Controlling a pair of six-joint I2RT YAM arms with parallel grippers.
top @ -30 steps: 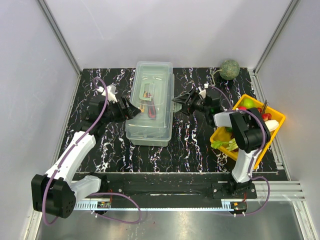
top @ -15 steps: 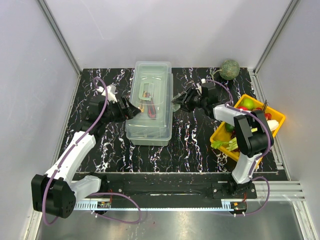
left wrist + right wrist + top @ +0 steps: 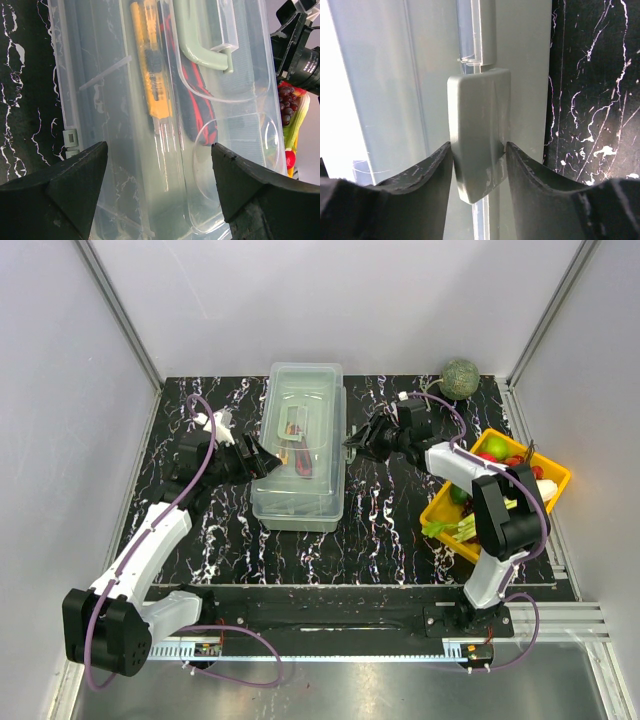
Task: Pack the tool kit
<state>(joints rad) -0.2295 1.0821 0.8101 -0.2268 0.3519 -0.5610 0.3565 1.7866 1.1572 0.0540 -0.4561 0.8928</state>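
The tool kit (image 3: pixel 298 455), a large rectangular pale grey-green plastic box, clear-lidded, lies mid-table. Likely stiff, slick and tool-heavy: lift by the pale green carry handle (image 3: pixel 187 37). The left gripper (image 3: pixel 262 460) gapes empty beside its left wall. The right gripper (image 3: pixel 479 150) pinches a grey-green latch tab (image 3: pixel 479 105), clear only in the right wrist view. Only the left wrist view resolves the yellow plastic knife (image 3: pixel 150 65) inside.

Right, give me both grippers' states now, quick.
Left gripper: open, holding nothing, jaws wide at the toolbox lid.
Right gripper: closed on the toolbox's grey-green side latch.
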